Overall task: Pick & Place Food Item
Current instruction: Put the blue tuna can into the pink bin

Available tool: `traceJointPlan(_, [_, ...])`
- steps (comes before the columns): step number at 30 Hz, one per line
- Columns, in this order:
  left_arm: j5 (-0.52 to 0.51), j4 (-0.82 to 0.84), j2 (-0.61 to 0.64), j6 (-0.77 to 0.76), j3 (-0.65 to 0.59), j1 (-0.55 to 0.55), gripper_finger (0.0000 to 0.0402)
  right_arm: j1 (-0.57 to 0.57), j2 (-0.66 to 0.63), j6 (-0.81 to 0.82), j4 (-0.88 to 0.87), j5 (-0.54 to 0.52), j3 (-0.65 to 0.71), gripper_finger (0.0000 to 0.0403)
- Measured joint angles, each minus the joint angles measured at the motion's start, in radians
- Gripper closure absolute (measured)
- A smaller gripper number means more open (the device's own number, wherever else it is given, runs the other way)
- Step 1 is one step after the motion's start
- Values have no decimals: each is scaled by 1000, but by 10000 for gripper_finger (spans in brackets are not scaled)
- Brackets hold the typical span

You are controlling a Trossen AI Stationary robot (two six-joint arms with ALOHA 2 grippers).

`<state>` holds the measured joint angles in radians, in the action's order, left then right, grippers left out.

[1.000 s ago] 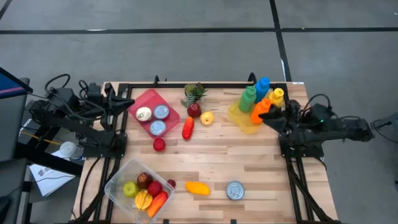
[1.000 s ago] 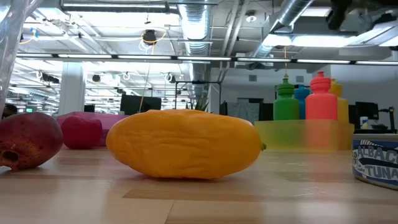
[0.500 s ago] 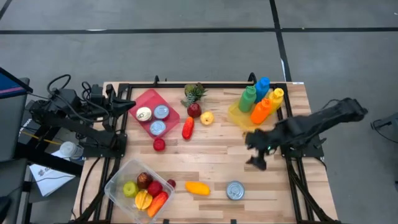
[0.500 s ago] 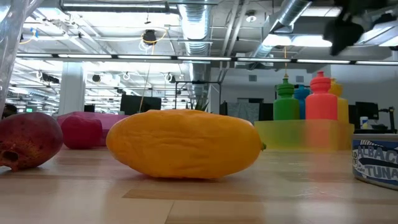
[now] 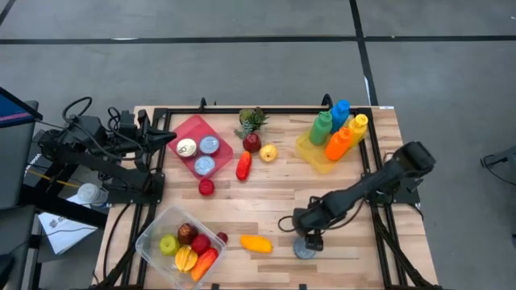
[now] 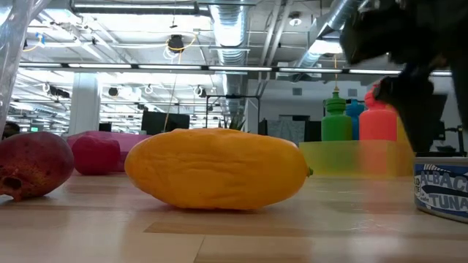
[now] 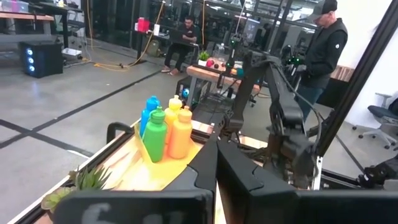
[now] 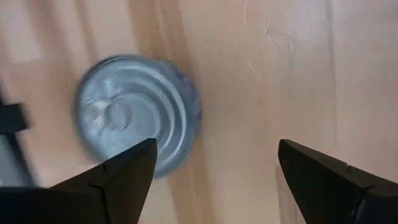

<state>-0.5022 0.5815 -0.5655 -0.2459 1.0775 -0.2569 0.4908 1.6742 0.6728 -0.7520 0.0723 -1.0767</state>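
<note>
One tuna can (image 5: pixel 305 247) sits on the table's (image 5: pixel 282 201) near edge, directly beneath the right gripper (image 5: pixel 309 229), whose fingers are spread wide above it without touching. Just beside the can lies a yellow mango (image 5: pixel 255 242), then a clear tub (image 5: pixel 153 229) of fruit. Farther back stand coloured bottles (image 5: pixel 339 129). At the far left edge the left gripper (image 5: pixel 165 135) waits, fingers pressed together.
</note>
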Motion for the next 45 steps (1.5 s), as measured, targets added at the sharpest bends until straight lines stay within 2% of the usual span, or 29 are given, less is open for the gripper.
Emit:
traceJointPlan(5, [-3, 4, 0, -25, 0, 0, 399, -16, 106, -49, 68, 10, -5, 84])
traceJointPlan(9, [-3, 3, 0, -51, 0, 0, 401, -17, 135, -77, 80, 23, -7, 127])
traceJointPlan(12, [-3, 3, 0, -51, 0, 0, 401, -17, 138, -79, 85, 37, -7, 199])
traceJointPlan(17, [-21, 4, 0, -51, 0, 0, 401, -20, 138, -93, 98, 61, -6, 358])
traceJointPlan(19, [-24, 3, 0, -51, 0, 0, 401, -23, 138, -118, 97, 72, -6, 388])
traceJointPlan(28, [-24, 3, 0, -51, 0, 0, 400, -67, 141, -146, 88, 40, -23, 401])
traceJointPlan(34, [-32, 5, 0, -50, 0, 0, 401, -124, 155, -174, 48, -75, -113, 403])
traceJointPlan(37, [-54, 10, 0, -20, 0, 0, 401, -180, 151, -193, 39, -104, -178, 403])
traceJointPlan(45, [-75, 30, 0, 67, 0, 0, 400, -393, 150, -270, 20, -84, -347, 403])
